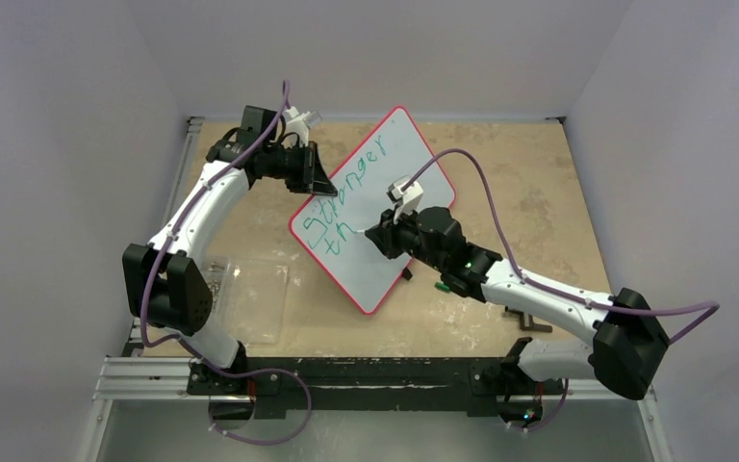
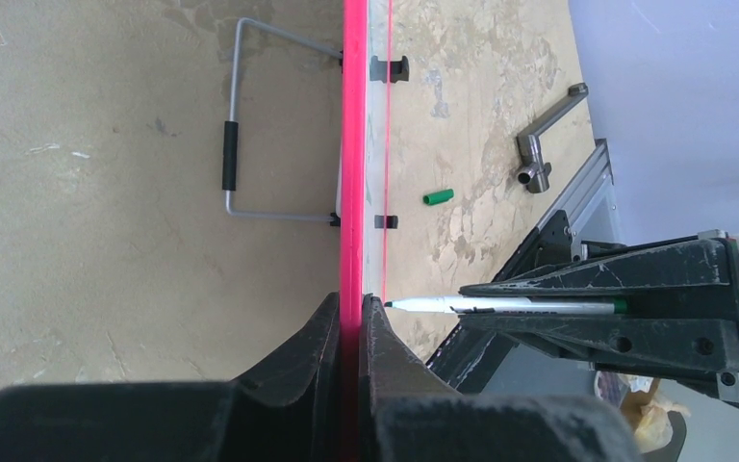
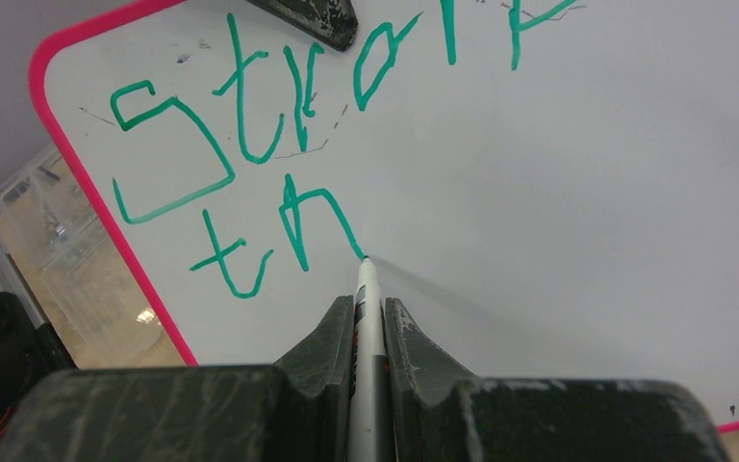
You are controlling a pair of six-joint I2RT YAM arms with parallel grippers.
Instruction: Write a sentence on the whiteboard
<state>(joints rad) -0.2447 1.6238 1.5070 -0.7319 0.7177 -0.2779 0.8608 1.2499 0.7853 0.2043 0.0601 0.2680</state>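
My left gripper [image 2: 351, 310] pinches the one whiteboard [image 1: 396, 159] by its rim; my right gripper [image 3: 369, 306] clamps one marker [image 3: 366, 281], touching the two-line sentence [image 3: 332, 207].

A tan, mottled counter [image 1: 529, 183] fills the centre of the overhead frame, boxed in by plain pale-lavender walls [image 1: 48, 144] at left, right and top. An aluminium rail [image 1: 144, 371] runs along the counter's lower edge, with a grey surface [image 1: 394, 438] below it. The light is soft and even.
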